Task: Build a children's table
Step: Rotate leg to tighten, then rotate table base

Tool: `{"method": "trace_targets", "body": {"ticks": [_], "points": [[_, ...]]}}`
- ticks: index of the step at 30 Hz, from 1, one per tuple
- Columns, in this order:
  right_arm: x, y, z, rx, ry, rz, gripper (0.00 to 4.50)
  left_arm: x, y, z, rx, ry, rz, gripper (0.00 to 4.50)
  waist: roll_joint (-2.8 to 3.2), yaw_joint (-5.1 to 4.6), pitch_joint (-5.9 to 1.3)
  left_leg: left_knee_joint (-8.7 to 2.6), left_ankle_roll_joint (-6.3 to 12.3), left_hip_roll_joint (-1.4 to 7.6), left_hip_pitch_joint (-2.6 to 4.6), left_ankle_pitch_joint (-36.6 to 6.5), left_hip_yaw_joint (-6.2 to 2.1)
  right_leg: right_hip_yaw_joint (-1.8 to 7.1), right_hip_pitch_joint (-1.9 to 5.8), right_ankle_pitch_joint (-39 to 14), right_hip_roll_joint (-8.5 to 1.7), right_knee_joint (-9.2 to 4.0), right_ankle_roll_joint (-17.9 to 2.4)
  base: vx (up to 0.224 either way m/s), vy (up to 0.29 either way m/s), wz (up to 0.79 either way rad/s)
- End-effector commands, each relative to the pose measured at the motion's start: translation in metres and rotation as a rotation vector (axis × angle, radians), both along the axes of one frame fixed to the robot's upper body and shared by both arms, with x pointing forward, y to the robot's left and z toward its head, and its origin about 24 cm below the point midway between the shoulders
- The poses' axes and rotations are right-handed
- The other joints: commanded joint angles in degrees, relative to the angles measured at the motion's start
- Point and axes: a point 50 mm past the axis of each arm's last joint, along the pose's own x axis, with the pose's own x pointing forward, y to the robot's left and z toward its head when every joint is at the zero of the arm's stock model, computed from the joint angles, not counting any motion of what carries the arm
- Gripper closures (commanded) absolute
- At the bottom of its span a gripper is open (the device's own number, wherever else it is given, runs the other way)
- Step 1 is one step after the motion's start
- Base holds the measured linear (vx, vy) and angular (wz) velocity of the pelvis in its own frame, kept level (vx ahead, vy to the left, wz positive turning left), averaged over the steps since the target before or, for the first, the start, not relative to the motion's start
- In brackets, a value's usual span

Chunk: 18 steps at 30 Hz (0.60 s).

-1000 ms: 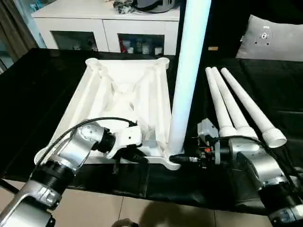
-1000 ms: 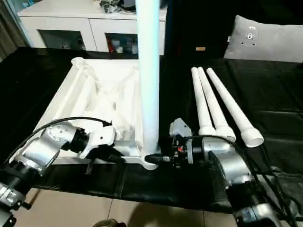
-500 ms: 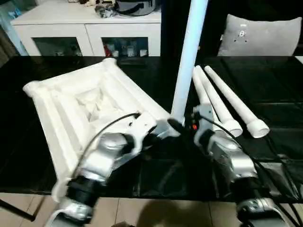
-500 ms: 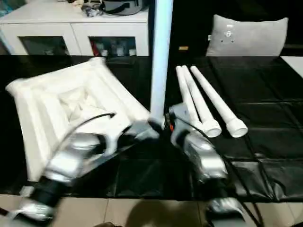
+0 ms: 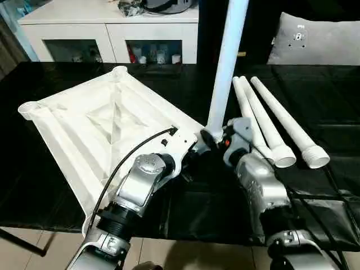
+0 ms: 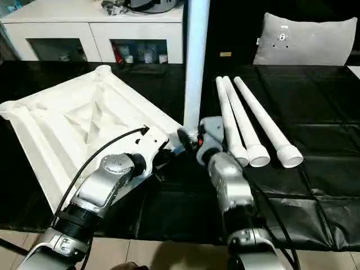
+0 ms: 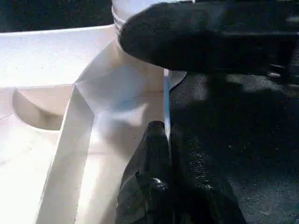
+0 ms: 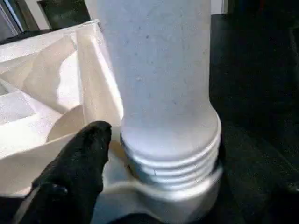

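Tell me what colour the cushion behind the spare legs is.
Grey, the cushion shows best in the right eye view.

Two brushed-silver cylindrical forearms end in white plastic wrist housings; a thin black cable (image 5: 121, 163) loops over the left one, and black textured fingers (image 7: 154, 186) tip each gripper.

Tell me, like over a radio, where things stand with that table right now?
Left gripper shut on tabletop rim. Right gripper at upright leg in corner socket. Three legs waiting on black table. Nothing blocking.
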Motion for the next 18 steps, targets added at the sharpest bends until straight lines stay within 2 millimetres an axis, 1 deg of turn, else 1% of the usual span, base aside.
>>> {"method": "trace_targets", "body": {"ticks": [1, 2, 3, 4, 5, 6, 7, 8, 9, 10, 11, 12, 13, 14, 15, 16, 17, 18], "points": [[-0.001, -0.001, 0.007, 0.012, -0.03, 0.006, 0.32, 0.008, -0.003, 0.016, -0.036, -0.092, -0.031, 4.5, -0.77, -0.02, -3.62, -3.9, 4.08, 4.84, 1.04, -10.16, -2.33, 4.09, 2.64, -12.03, -6.51, -5.38, -8.34, 0.0, 0.0, 0.0], [-0.003, -0.006, 0.011, 0.007, -0.052, -0.017, 0.21, 0.012, -0.003, 0.016, -0.024, -0.104, -0.035, 4.5, -0.85, -0.16, -3.59, -4.02, 3.87, 4.86, 0.92, -10.53, -2.45, 4.04, 2.71, -12.97, -6.54, -5.42, -7.92, 0.0, 0.0, 0.0], [-0.005, -0.011, 0.013, -0.002, -0.065, -0.035, 0.11, 0.016, -0.002, 0.016, -0.016, -0.112, -0.036, 4.5, -0.76, -0.08, -3.57, -3.99, 3.48, 4.84, 1.21, -11.21, -2.42, 4.09, 2.51, -14.32, -6.56, -5.6, -7.32, 0.0, 0.0, 0.0], [-0.005, -0.011, 0.013, -0.002, -0.065, -0.035, 0.05, 0.016, -0.002, 0.016, -0.016, -0.112, -0.036, 4.5, -0.78, -0.12, -3.6, -4.06, 3.23, 4.85, 1.2, -11.6, -2.43, 4.08, 2.52, -14.84, -6.55, -5.62, -7.14, 0.0, 0.0, 0.0], [-0.009, -0.019, 0.018, 0.01, -0.086, -0.069, 0.05, 0.022, -0.004, 0.016, -0.011, -0.13, -0.056, 4.5, -0.84, -0.19, -3.46, -4.15, 3.39, 4.78, 0.98, -11.68, -2.52, 4.07, 2.6, -15.26, -6.55, -5.79, -6.88, 0.0, 0.0, 0.0], [-0.012, -0.026, 0.021, 0.014, -0.098, -0.102, 0.01, 0.027, -0.005, 0.018, -0.015, -0.141, -0.064, 4.5, -0.86, 0.03, -3.47, -4.08, 3.27, 4.68, 1.55, -12.22, -2.29, 4.17, 2.15, -16.39, -6.38, -6.18, -5.98, 0.0, 0.0, 0.0], [-0.013, -0.027, 0.021, 0.015, -0.102, -0.11, 0.01, 0.028, -0.006, 0.018, -0.018, -0.144, -0.068, 4.5, -0.94, -0.01, -3.37, -4.13, 3.35, 4.55, 1.56, -12.51, -2.29, 4.18, 2.14, -17.12, -6.33, -6.35, -5.54, 0.0, 0.0, 0.0], [-0.015, -0.032, 0.023, 0.013, -0.112, -0.136, 0.01, 0.032, -0.008, 0.02, -0.034, -0.146, -0.072, 4.5, -0.91, 0.0, -3.64, -4.35, 2.91, 4.87, 1.15, -11.9, -2.66, 4.09, 2.74, -15.83, -6.63, -5.72, -5.88, 0.0, 0.0, 0.0], [-0.017, -0.035, 0.025, 0.009, -0.117, -0.158, 0.01, 0.035, -0.009, 0.022, -0.043, -0.153, -0.062, 4.5, -0.94, -0.06, -3.54, -4.32, 3.24, 4.75, 1.01, -11.56, -2.58, 4.06, 2.59, -15.57, -6.52, -6.03, -5.57, 0.0, 0.0, 0.0], [-0.018, -0.037, 0.026, 0.017, -0.118, -0.179, 0.01, 0.038, -0.011, 0.024, -0.053, -0.165, -0.061, 4.5, -0.85, -0.08, -3.65, -4.19, 3.14, 4.73, 1.34, -11.77, -2.49, 4.13, 2.4, -14.27, -6.53, -5.98, -6.2, 0.0, 0.0, 0.0], [-0.02, -0.038, 0.027, 0.019, -0.11, -0.193, 0.01, 0.042, -0.013, 0.027, -0.078, -0.167, -0.048, 4.5, -0.7, 0.0, -3.77, -4.21, 3.04, 4.82, 1.32, -11.53, -2.6, 4.13, 2.58, -13.4, -6.7, -5.69, -6.66, 0.0, 0.0, 0.0], [-0.02, -0.038, 0.027, 0.019, -0.11, -0.193, 0.01, 0.042, -0.013, 0.027, -0.078, -0.167, -0.048, 4.5, -0.89, 0.02, -3.78, -4.11, 3.4, 4.73, 1.19, -10.99, -2.5, 4.08, 2.67, -12.28, -6.76, -5.65, -7.13, 0.0, 0.0, 0.0], [-0.021, -0.037, 0.026, 0.024, -0.092, -0.193, 0.01, 0.045, -0.015, 0.029, -0.12, -0.158, -0.02, 4.5, -0.96, -0.07, -3.74, -4.07, 3.75, 4.62, 0.99, -10.45, -2.52, 4.04, 2.84, -11.64, -6.73, -5.54, -7.48, 0.0, 0.0, 0.0], [-0.022, -0.036, 0.026, 0.02, -0.085, -0.187, 0.0, 0.046, -0.019, 0.032, -0.182, -0.132, -0.025, 4.23, -0.71, 0.04, -3.87, -3.87, 4.19, 4.63, 1.03, -9.53, -2.48, 4.05, 2.81, -10.52, -6.92, -5.41, -8.14, 0.0, 0.0, 0.0], [-0.022, -0.036, 0.026, 0.02, -0.085, -0.187, 0.0, 0.046, -0.019, 0.032, -0.182, -0.132, -0.025, 3.95, -0.84, 0.18, -4.01, -3.71, 4.77, 4.65, 1.0, -8.4, -2.41, 4.01, 2.88, -9.27, -6.99, -5.32, -8.45, 0.0, 0.0, 0.0], [-0.023, -0.034, 0.026, 0.002, -0.087, -0.175, 0.0, 0.047, -0.02, 0.035, -0.219, -0.124, -0.014, 3.95, -0.83, 0.23, -4.16, -3.63, 5.56, 4.75, 0.87, -6.95, -2.44, 3.94, 2.93, -7.07, -6.97, -5.02, -9.14, 0.0, 0.0, 0.0], [-0.023, -0.034, 0.026, 0.002, -0.087, -0.175, 0.0, 0.047, -0.02, 0.035, -0.219, -0.124, -0.014, 3.92, -0.83, 0.22, -4.11, -3.45, 6.07, 4.56, 0.71, -6.44, -2.34, 3.85, 2.89, -6.24, -6.9, -5.03, -9.61, 0.0, 0.0, 0.0], [-0.025, -0.032, 0.026, -0.007, -0.085, -0.164, 0.0, 0.049, -0.021, 0.038, -0.256, -0.122, -0.002, 3.81, -0.43, 0.56, -4.52, -3.25, 6.51, 4.85, 0.92, -5.5, -2.36, 3.87, 2.86, -3.56, -7.06, -4.75, -10.57, 0.0, 0.0, 0.0]]}}
